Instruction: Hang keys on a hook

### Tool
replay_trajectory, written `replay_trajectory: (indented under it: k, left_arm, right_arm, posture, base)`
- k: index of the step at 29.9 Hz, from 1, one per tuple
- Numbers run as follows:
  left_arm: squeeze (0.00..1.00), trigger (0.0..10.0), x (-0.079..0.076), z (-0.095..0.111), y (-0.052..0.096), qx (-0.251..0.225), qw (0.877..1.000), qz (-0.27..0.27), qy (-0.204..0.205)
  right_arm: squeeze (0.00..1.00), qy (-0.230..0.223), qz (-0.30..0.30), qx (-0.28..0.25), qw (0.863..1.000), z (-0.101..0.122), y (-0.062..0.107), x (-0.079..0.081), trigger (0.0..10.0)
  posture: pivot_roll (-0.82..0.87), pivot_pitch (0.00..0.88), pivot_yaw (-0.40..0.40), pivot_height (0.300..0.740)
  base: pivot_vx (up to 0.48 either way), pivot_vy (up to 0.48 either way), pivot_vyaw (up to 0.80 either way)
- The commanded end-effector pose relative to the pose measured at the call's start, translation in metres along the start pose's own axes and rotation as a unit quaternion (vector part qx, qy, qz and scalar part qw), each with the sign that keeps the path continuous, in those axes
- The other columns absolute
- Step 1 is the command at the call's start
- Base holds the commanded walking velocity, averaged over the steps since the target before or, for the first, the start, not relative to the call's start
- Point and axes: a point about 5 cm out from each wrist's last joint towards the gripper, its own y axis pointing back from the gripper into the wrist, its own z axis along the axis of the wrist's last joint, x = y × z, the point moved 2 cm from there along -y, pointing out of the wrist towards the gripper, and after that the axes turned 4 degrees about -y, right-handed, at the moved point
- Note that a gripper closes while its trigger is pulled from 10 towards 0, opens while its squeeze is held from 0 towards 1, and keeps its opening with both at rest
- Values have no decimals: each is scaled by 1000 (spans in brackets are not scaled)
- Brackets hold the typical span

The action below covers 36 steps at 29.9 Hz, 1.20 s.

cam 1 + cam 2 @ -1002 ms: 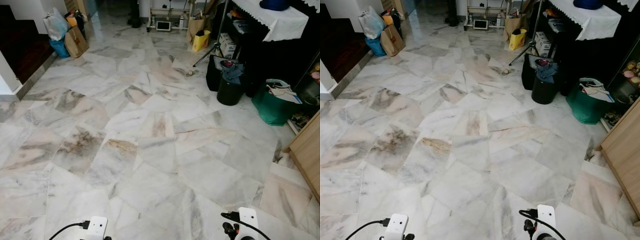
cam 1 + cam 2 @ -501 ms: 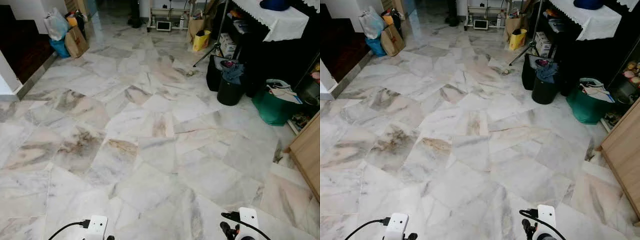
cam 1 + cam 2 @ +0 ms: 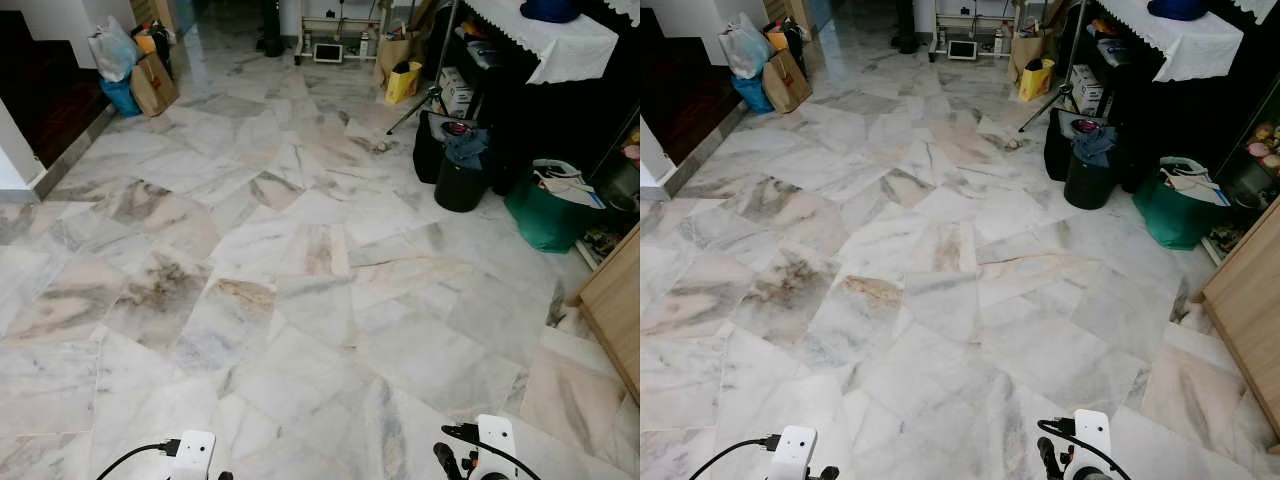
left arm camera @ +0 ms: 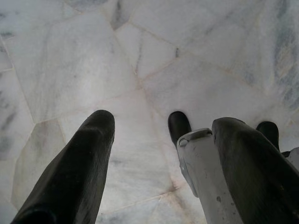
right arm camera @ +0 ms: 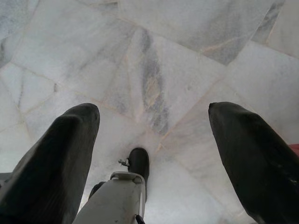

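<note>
Under both hanging grippers spreads a marble floor [image 3: 300,290] of pale, irregular slabs veined grey and brown, reaching well ahead of them. Far ahead and to the right of the right gripper [image 5: 154,116] stands a table with a white lace-edged cloth [image 3: 545,40], dark beneath. Nearer on that side, a green bag [image 3: 548,212] sits just beside a black bin [image 3: 460,180] draped with grey-blue cloth, and a pale wooden cabinet edge [image 3: 610,300] rises closest to the right gripper. Far ahead of the left gripper [image 4: 161,126], a dark recessed step area [image 3: 45,95] borders the floor, with a brown paper bag [image 3: 152,82] and a white plastic bag [image 3: 110,48] grouped beyond it. A small yellow bag [image 3: 402,80] stands in the distance between the two sides.

Both grippers point down at bare slabs, fingers spread wide with nothing between them. Neither keys nor hook can be made out anywhere among these things.
</note>
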Motion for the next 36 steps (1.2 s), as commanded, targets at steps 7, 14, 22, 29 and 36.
replay_trajectory:
  k: [7,14,22,29,36]
  left_arm:
    - [0,10000,0,-3,1,3,1000,0,3]
    - [0,10000,-1,-3,0,3,1000,-2,13]
    - [0,10000,-2,-4,1,6,1000,-2,19]
    - [0,10000,0,-4,1,7,999,-2,36]
    - [0,10000,1,-2,0,10,1000,-7,6]
  right_arm:
    - [0,2,-4,25,1000,-8,0,1,10000]
    - [0,4,-3,27,1000,-8,0,1,10000]
    - [0,3,-5,29,1000,-10,1,1,10000]
    - [0,3,-5,34,999,-12,1,1,10000]
    - [0,4,-7,37,999,-13,2,-2,10000]
  posture:
    - [21,28,-26,740]
    - [24,31,-26,740]
    - [22,38,-23,740]
    - [23,44,-24,740]
    - [22,45,-27,740]
  base:
    - [0,0,0]
    - [0,0,-761]
    - [0,0,-756]
    - [0,0,-762]
    - [0,0,-765]
